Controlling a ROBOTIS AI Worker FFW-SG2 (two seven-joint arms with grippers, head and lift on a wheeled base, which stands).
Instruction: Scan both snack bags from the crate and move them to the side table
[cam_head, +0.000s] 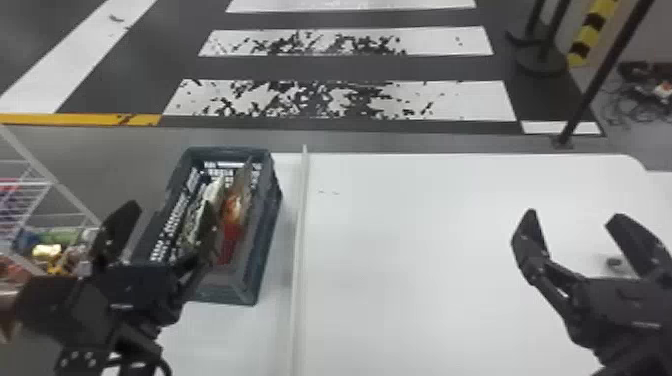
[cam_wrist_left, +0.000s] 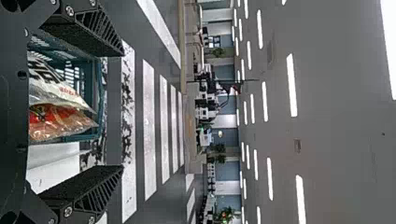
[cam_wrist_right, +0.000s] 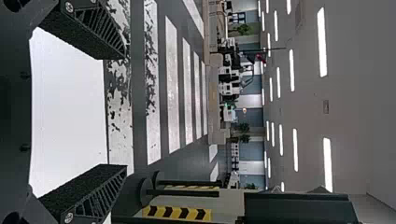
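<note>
Head view: left gripper (cam_head: 165, 204)'s wide open beside the crate (cam_head: 267, 225), where the red bag (cam_head: 231, 225) and pale bag (cam_head: 212, 194) sit. Right gripper (cam_head: 572, 215)'s open too, well apart from them. Left wrist view: bags show between spread fingers. Right wrist view: white tabletop (cam_wrist_right: 67, 112) between spread fingers.

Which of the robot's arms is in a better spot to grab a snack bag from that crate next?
Probably the left: its open claw is close to the crate holding the bags, while the right claw is much farther off.
</note>
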